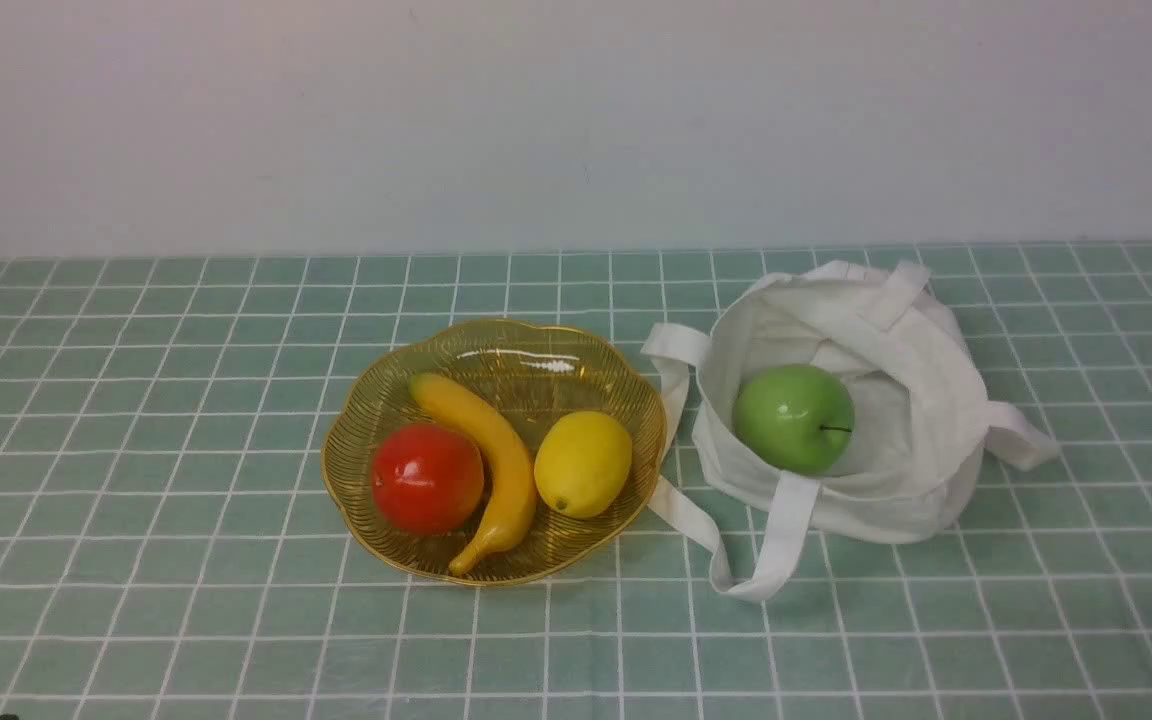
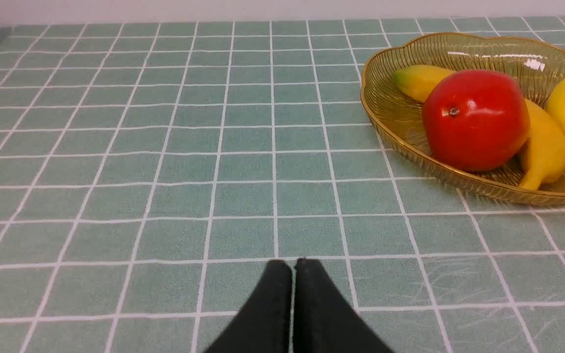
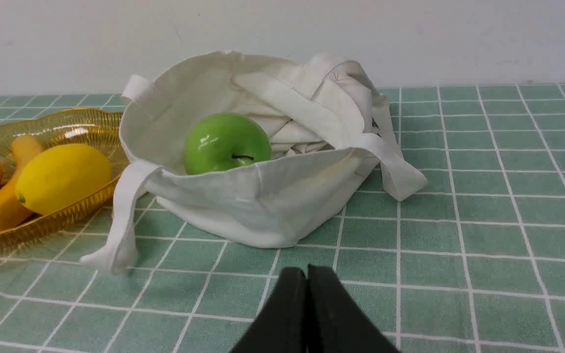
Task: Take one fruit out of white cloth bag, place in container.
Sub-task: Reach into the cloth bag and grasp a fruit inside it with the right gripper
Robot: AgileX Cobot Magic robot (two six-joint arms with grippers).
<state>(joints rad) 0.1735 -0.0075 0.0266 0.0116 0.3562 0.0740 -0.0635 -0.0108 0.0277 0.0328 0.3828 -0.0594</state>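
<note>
**Apple at rest in the open bag; both arms clear.**
Bag (image 1: 926, 400) slumps open just right of the bowl (image 1: 496, 335); the apple (image 1: 793, 417) lies inside the bag's mouth. Left gripper (image 2: 293, 264) and right gripper (image 3: 307, 272) are pressed closed, empty. Risks: loose cloth or a strap (image 1: 786, 530) caught in the grasp, lifting the bag; the glossy apple slipping free.

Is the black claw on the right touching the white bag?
Apart. The right wrist view shows bare tablecloth between the right gripper and the white cloth bag.
</note>
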